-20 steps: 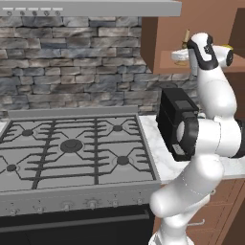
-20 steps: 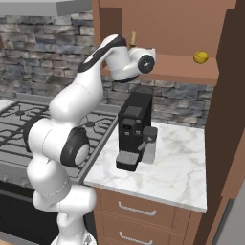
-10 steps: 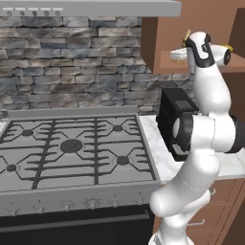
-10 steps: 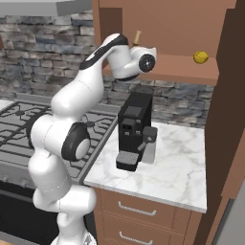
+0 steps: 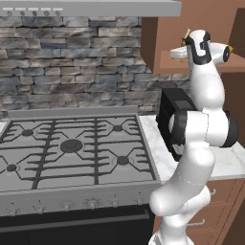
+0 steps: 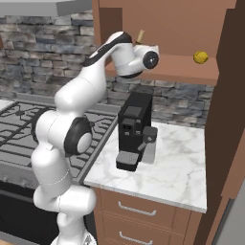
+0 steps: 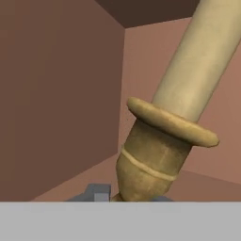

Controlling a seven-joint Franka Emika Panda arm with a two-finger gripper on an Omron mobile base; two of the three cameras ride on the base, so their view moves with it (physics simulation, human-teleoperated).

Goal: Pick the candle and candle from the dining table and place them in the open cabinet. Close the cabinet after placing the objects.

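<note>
writing: none readable on any surface
cabinet (image 6: 167,72): upper centre-right of right base view, open, brown wood, one shelf
cabinet contents: stubby yellow candle (image 6: 200,57) at right on shelf; tall candle (image 7: 207,52) in brass candlestick (image 7: 155,155), tilted, at left inside
gripper (image 7: 127,197): pressed together, pinching candlestick base, inside cabinet
counter (image 6: 177,167): white marble, black coffee machine (image 6: 134,129) on it
stove (image 5: 72,148): lower left of left base view

- Even, soft rendered light in both base views; no glare.
- Faint shadow under the coffee machine (image 6: 135,131) on the marble counter (image 6: 182,167).
- Cabinet (image 7: 61,94) interior in the hand view is dimmer, its ceiling darkest.
- Candle (image 7: 197,70) close-up looks soft, slightly blurred.
- Edges straight, no visible distortion.
</note>
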